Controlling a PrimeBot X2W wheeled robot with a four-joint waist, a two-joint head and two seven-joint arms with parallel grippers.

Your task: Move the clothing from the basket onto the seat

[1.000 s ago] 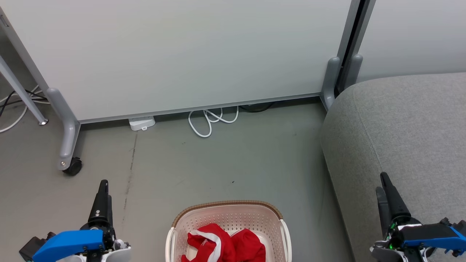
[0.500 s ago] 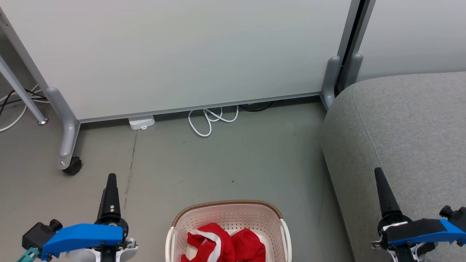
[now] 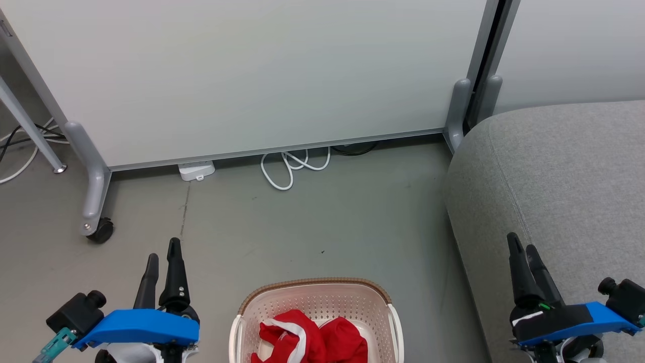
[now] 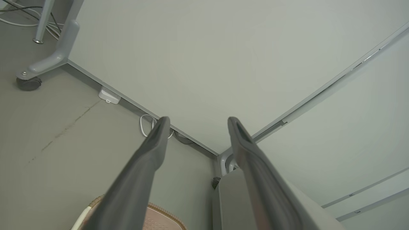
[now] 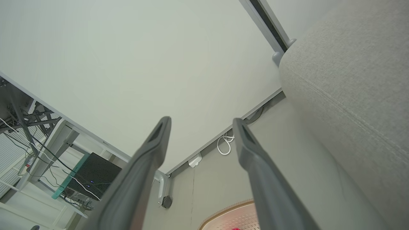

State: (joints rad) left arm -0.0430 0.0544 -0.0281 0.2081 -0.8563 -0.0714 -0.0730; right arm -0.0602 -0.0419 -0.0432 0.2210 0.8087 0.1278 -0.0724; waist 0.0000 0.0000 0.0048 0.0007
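a pale grey partition panel (image 3: 252, 75) closes off the far side, and its left leg (image 3: 89, 176) ends in a black castor (image 3: 102, 232). a second panel (image 3: 569, 50) stands just beside it on the right. the floor (image 3: 312, 227) is dull grey, with a thin dark crack (image 3: 180, 237). under the panel's edge lie a small white box (image 3: 196, 170) and a looped white cable (image 3: 289, 169). at far left are a slanted table leg (image 3: 30, 128) and more cables (image 3: 15, 138). the light is soft and even.

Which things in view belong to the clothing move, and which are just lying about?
Job: bright red fabric clothing; cream perforated plastic basket with brown rim; large light grey upholstered seat.
Lying about: looped white cable; small white plastic box; grey partition foot with black caster.
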